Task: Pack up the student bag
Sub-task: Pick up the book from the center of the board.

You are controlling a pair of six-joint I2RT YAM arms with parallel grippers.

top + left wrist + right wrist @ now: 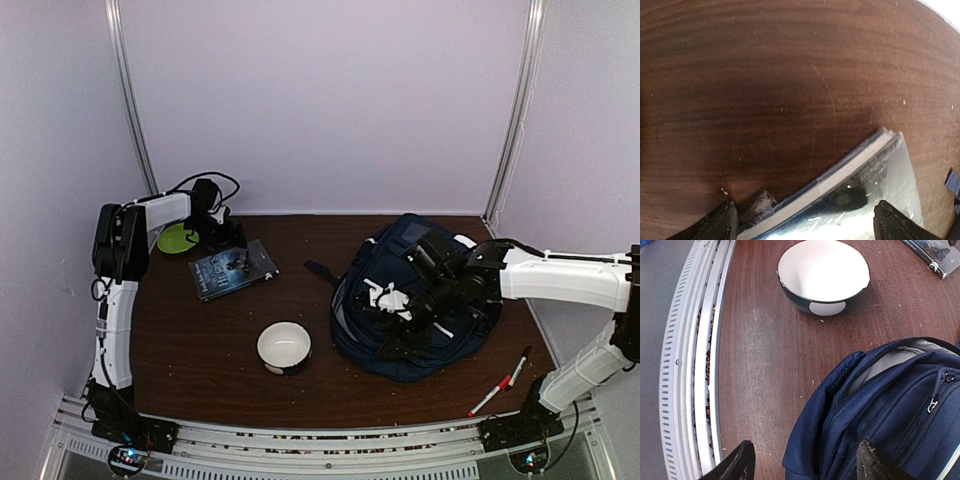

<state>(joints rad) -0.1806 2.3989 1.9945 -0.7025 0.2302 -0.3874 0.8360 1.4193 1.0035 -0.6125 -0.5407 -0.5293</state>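
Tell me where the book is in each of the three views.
Top external: the book lies left of centre, up and left of the bowl.
Left wrist: it fills the bottom right.
Right wrist: only its corner shows, at the top right.
Shared landmark: the brown table, under the book in every view.

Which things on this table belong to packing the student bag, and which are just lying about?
Probably part of the job: student bag, book, pens.
Probably just lying about: white bowl, green disc.
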